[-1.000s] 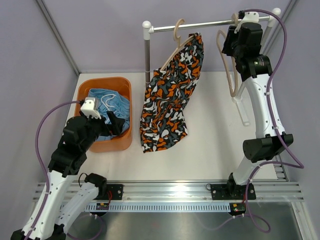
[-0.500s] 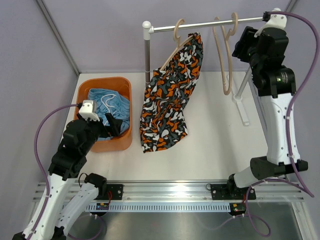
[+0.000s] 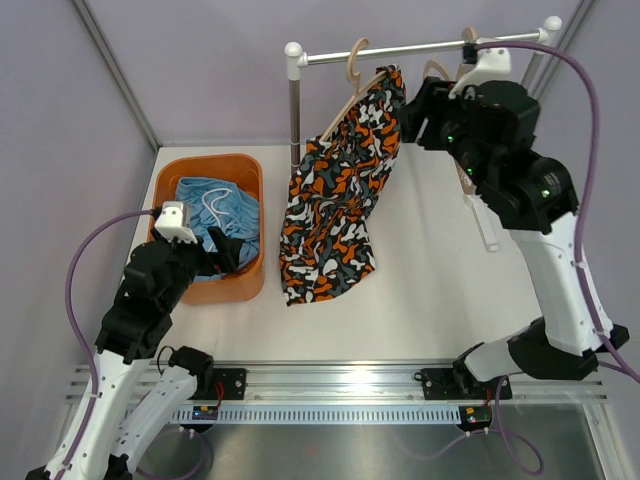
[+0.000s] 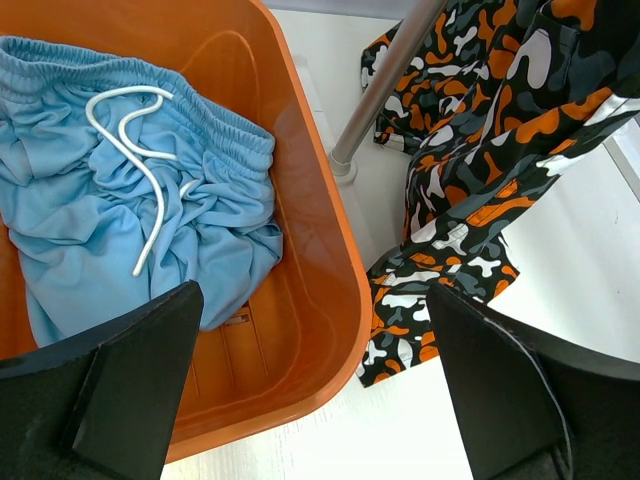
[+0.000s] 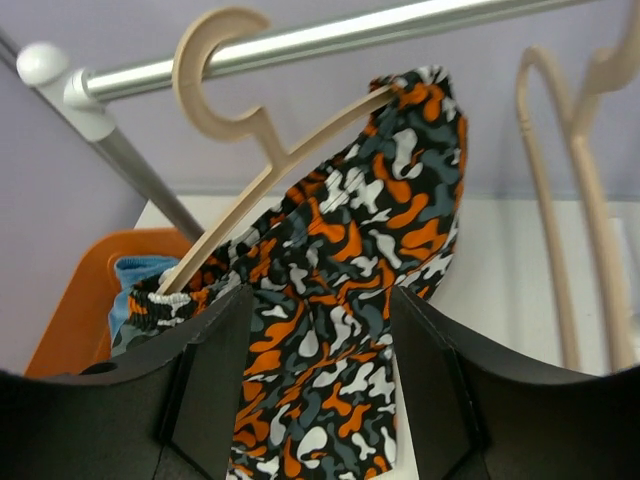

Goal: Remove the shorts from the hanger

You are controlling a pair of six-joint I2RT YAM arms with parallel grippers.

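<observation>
In the top external view, the left gripper (image 3: 228,250) is seen over the near right corner of the bin (image 3: 200,158), its jaws spread wide and nothing held. The blue shorts (image 3: 215,212) lie crumpled inside the bin just ahead of it, already off any hanger. At centre, the camo shorts (image 3: 340,200) are hung by the waistband on a tilted hanger (image 3: 352,88) hooked over the rail (image 3: 420,47), the hem reaching down to the table (image 3: 430,280). The cloth is judged light, limp and prone to bunching — not fragile. The best hold is thought to be the elastic waistband at the hanger's raised end, where it could be slipped off. The right gripper (image 3: 412,115) is held just beside that upper edge, to its right, jaws parted and empty. In the right wrist view the shorts are framed between its fingers (image 5: 215,370), and no contact is seen.
</observation>
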